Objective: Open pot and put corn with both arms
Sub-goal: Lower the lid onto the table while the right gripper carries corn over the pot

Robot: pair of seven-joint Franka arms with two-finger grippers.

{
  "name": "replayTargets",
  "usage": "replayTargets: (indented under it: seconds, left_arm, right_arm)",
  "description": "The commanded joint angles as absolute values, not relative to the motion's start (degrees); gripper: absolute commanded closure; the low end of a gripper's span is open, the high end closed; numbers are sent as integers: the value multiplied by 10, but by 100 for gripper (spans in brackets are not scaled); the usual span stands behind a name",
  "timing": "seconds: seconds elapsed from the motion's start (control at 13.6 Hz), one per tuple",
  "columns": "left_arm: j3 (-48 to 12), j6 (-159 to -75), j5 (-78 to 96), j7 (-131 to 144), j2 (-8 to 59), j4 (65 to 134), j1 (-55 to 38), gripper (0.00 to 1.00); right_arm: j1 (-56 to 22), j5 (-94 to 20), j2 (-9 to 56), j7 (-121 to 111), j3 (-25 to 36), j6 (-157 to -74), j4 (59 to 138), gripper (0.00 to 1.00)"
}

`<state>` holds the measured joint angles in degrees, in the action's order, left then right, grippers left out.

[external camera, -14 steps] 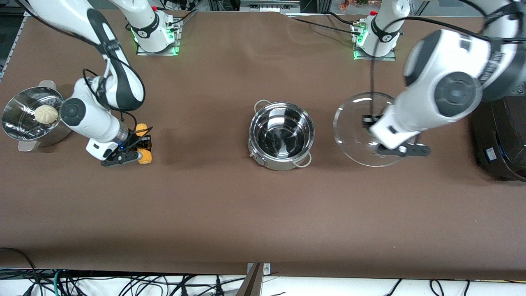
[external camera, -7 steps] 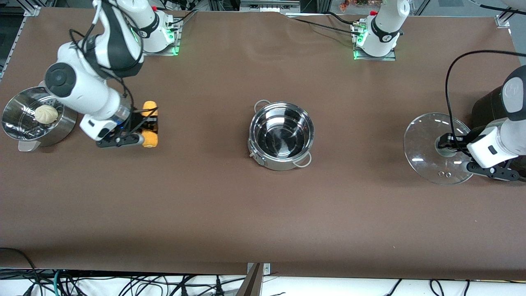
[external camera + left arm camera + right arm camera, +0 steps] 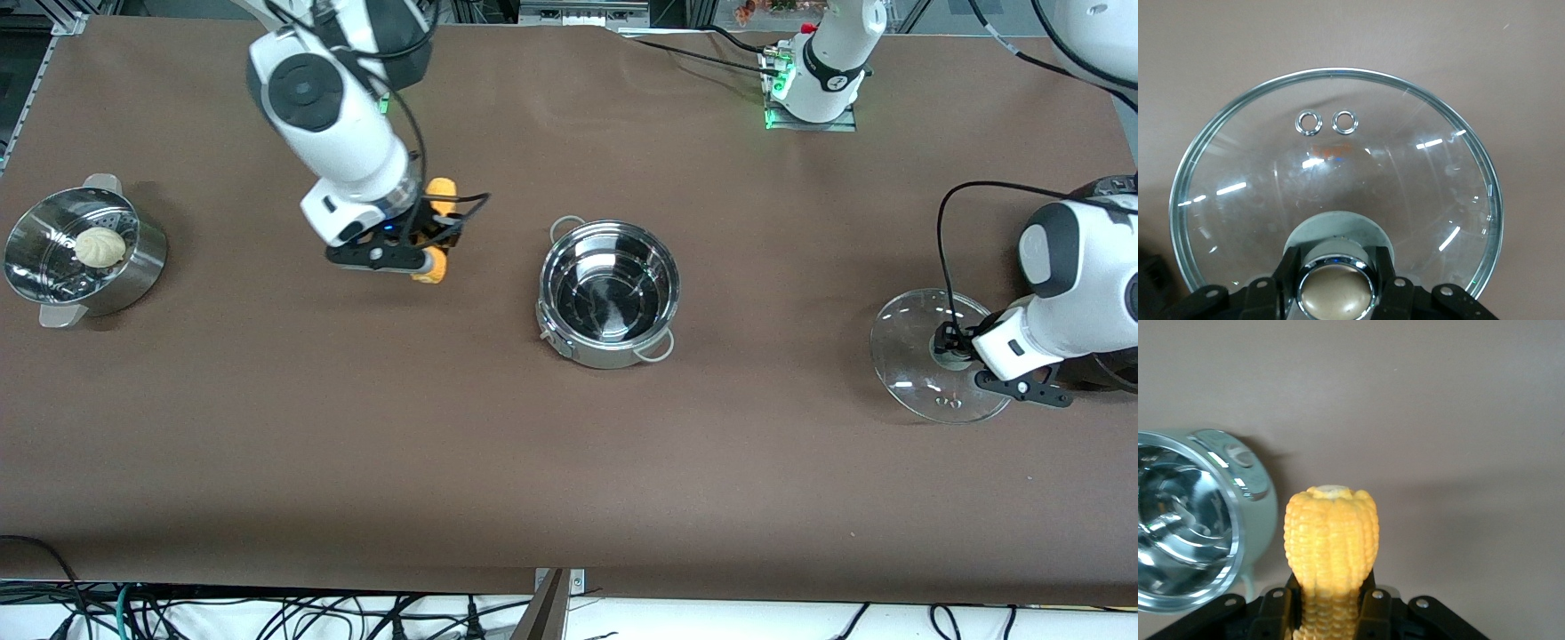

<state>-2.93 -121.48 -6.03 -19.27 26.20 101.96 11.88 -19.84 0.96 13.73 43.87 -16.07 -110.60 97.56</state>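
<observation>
Holding the glass lid by its tan knob, the left end effector sits low at the left arm's end of the desk, its fingers clamped on the knob, beside the black cooker. Toward the middle from that end effector, the pot stands open and empty, a little farther from the front camera. Up in the air over bare desk, between the pot and the steamer bowl, the right end effector is clamped around the corn, whose cob tip juts out past the fingers. A pale bun lies in the steamer bowl at the right arm's end.
</observation>
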Motion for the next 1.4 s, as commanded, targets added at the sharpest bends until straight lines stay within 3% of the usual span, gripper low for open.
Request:
replayTargets:
  seconds: [0.0, 0.44, 0.59, 0.66, 0.88, 1.32]
  left_arm:
    - [-38, -1227, -75, -200, 272, 1034, 125, 96]
    - [-40, -1280, -68, -199, 297, 1065, 138, 91]
    - [-40, -1278, -67, -200, 297, 1065, 138, 53]
    - [-42, -1274, -66, -200, 294, 1065, 138, 1]
    - [-50, -1253, -65, -203, 278, 1056, 137, 0]
    - [-104, -1168, -64, -192, 177, 1035, 136, 0]
  right_arm:
    - [-264, 54, 231, 554, -158, -1080, 875, 75]
    - [-360, 92, 331, 674, -156, -1087, 761, 75]
    - [-374, 92, 348, 681, -156, -1091, 741, 75]
    - [-377, 93, 358, 681, -156, -1098, 728, 75]
    - [-388, 111, 394, 666, -156, -1142, 694, 75]
    - [-415, 157, 449, 599, -156, -1166, 661, 75]
